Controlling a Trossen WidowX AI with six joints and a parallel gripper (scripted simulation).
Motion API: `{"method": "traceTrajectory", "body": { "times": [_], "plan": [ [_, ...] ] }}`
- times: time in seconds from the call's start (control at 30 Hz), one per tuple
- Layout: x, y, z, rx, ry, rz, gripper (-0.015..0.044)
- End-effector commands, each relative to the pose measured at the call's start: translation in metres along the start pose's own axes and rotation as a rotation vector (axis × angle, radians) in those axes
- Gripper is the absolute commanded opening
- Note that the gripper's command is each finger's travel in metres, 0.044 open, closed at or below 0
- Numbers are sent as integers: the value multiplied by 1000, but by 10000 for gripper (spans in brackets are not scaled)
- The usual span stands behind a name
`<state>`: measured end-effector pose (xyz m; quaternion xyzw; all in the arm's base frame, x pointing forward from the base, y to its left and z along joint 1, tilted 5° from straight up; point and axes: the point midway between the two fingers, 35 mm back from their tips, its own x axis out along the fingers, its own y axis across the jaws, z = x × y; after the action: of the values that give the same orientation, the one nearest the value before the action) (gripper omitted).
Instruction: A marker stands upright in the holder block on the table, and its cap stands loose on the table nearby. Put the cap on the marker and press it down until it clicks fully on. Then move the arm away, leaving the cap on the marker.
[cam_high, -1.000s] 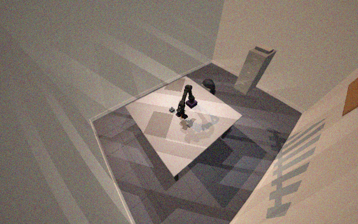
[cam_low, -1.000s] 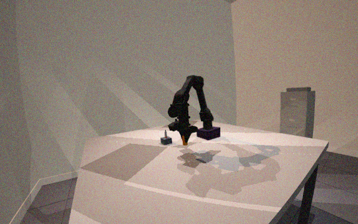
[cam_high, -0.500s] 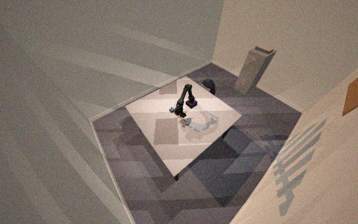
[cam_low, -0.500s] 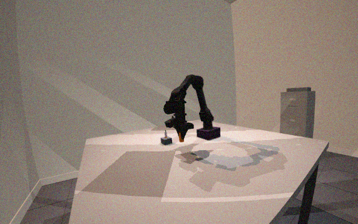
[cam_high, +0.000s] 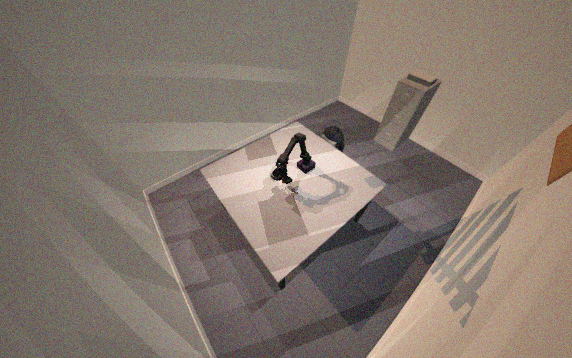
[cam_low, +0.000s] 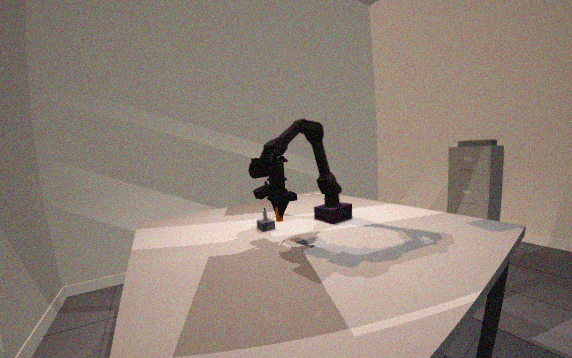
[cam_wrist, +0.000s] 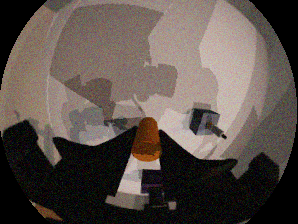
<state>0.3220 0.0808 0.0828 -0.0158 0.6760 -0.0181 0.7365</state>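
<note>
The orange cap (cam_low: 277, 215) (cam_wrist: 146, 142) is between the fingertips of my gripper (cam_low: 280, 210) (cam_wrist: 148, 131), which is shut on it and holds it pointing down, apparently a little above the table. The dark holder block (cam_low: 265, 225) (cam_wrist: 200, 114) stands to the left of the cap in the exterior view and to its right in the wrist view. The marker (cam_low: 265, 214) (cam_wrist: 218, 132) stands upright in the block, uncapped and apart from the cap. In the top view the arm hides the block, and the cap is too small to make out well.
The arm's dark purple base block (cam_high: 306, 165) (cam_low: 333, 213) stands on the table (cam_high: 280, 260) (cam_low: 400, 300). Patchy shadows fall across the table top. A grey cabinet (cam_high: 407, 112) (cam_low: 472, 185) stands on the floor beyond the table.
</note>
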Motion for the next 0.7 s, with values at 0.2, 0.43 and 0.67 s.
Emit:
{"method": "traceTrajectory", "body": {
  "times": [0.2, 0.43, 0.67],
  "plan": [
    [-10, -37, 7, -4, 0, 1, 0],
    [-16, -62, 9, -5, 0, -1, 0],
    [-22, -87, 8, -5, 0, -4, 0]
  ]
}}
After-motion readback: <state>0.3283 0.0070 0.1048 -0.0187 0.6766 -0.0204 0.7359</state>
